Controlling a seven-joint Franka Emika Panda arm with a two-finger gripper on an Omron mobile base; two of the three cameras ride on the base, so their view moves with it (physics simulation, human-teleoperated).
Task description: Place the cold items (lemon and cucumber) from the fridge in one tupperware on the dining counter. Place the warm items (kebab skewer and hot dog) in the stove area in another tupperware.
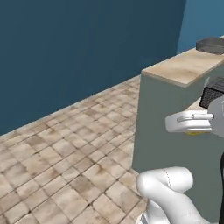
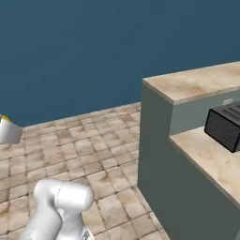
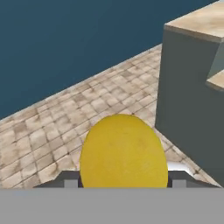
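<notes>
My gripper (image 3: 122, 183) is clamped on the lemon (image 3: 124, 151); next I carry it to the counter (image 3: 199, 22) tupperware.

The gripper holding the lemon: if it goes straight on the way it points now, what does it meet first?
Probably the tiled floor, then the blue wall. The gripper, shut on the lemon, points past the left side of the grey counter. Depth is unclear, so the margin beside the counter is uncertain.
</notes>
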